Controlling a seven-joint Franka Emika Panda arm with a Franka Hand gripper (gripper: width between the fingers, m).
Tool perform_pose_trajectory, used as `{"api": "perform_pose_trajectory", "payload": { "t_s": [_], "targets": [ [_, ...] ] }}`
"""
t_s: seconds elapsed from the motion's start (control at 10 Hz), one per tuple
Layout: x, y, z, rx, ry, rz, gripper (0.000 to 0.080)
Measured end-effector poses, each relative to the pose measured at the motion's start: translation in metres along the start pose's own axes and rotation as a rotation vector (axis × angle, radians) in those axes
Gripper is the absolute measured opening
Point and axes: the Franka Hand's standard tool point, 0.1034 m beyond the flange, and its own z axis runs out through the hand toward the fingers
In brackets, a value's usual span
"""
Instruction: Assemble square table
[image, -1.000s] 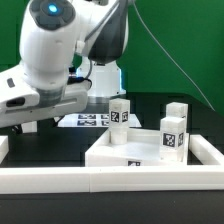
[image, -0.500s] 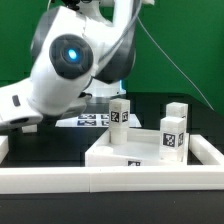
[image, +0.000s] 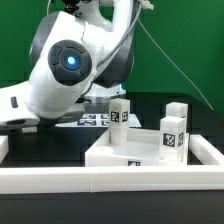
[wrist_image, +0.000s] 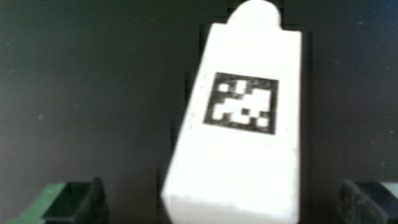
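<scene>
Legs (image: 174, 130) stand on the square table's slab (image: 110, 152); only the wrist view shows another leg (wrist_image: 240, 120) between the gripper's (wrist_image: 222, 200) released jaws.

Black tabletop (image: 60, 145), matte, bare in its middle stretch.

White border bar (image: 110, 180) along the near edge, running the full width of the exterior view; at each end a short white arm turns toward the far side.

Marker board (image: 92, 119) flat on the tabletop, far of centre, several black-and-white tags on it; partly hidden, so its left end cannot be made out.

Green backdrop (image: 185, 45) behind everything.

Thin pale cable (image: 168, 58) hangs across the backdrop, slanting down toward the exterior view's right.
</scene>
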Motion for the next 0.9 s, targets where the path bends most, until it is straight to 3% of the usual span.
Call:
{"api": "perform_pose_trajectory", "payload": {
  "t_s": [0.7,0.9],
  "targets": [
    [-0.0061,0.0071,0.0062,0.019,-0.004,0.033,0.0649],
    [-0.0058,0.0063,0.0059,0.018,-0.004,0.035,0.0390]
  ]
}}
